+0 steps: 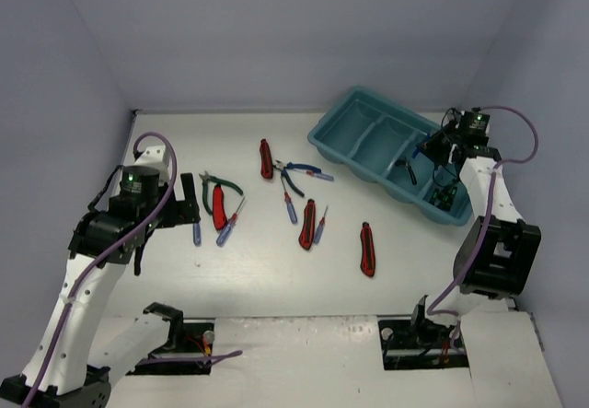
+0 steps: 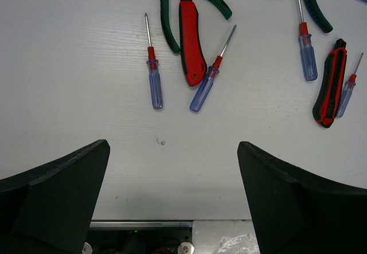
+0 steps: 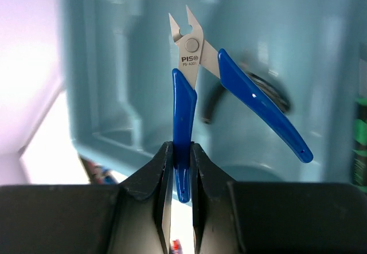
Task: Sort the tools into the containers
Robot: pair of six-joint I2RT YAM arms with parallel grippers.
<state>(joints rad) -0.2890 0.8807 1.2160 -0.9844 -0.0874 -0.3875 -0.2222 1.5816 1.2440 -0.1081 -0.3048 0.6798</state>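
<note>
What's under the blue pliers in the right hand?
The teal tray, with a dark curved object partly covered by the pliers; the hand hides the tray's near part.

Four red utility knives (image 1: 307, 225) lie on the table (image 1: 166, 141), with five blue-handled screwdrivers (image 1: 290, 208), one pair of green pliers (image 1: 227, 186) and one pair of blue pliers (image 1: 294, 180). A second blue pair (image 3: 184, 105) hangs over the single tray (image 1: 317, 139) at two o'clock, which has four compartments (image 1: 354, 122); its contents cannot be counted.

Open end effector (image 2: 173, 151) faces two screwdrivers (image 2: 155, 85) flanking red knife (image 2: 191, 45).
</note>
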